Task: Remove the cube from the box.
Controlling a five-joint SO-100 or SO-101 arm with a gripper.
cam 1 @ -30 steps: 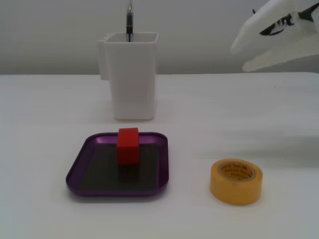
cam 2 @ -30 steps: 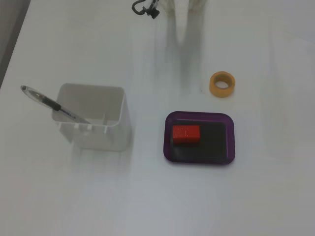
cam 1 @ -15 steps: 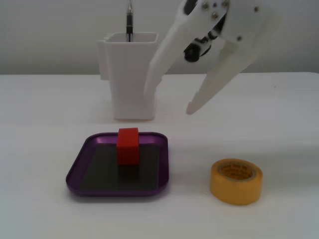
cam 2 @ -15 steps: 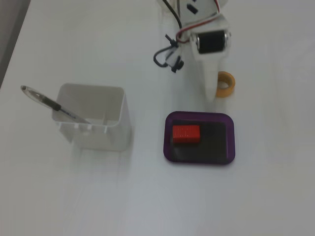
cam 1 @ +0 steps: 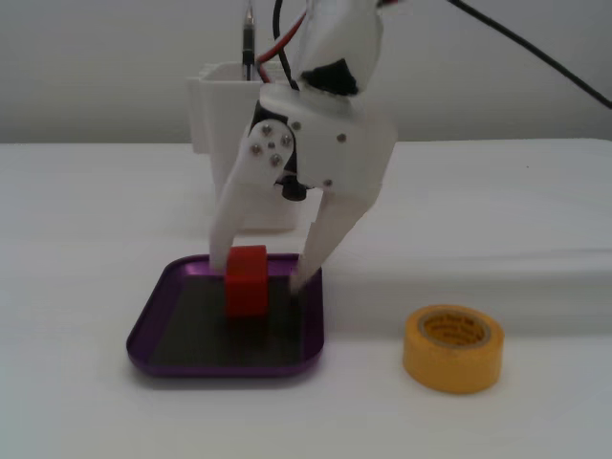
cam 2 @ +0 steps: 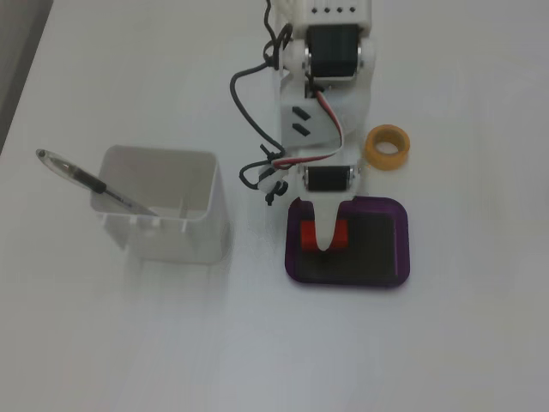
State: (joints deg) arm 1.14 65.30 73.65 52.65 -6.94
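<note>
Two spread fingers of the gripper (cam 1: pixel 256 275) are lowered astride the cube (cam 1: pixel 246 279) inside the box (cam 1: pixel 153 320); closing is judged next.

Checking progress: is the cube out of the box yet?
No. The cube sits on the box floor, between the open gripper fingers.

cube (cam 2: pixel 338 233) half hidden by arm (cam 2: pixel 330 129)

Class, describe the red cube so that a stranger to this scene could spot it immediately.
Find the shallow purple tray in front of the tall white container. The cube sits on its dark floor, between the open claw. It is the only red block, smaller than the yellow tape roll.
</note>
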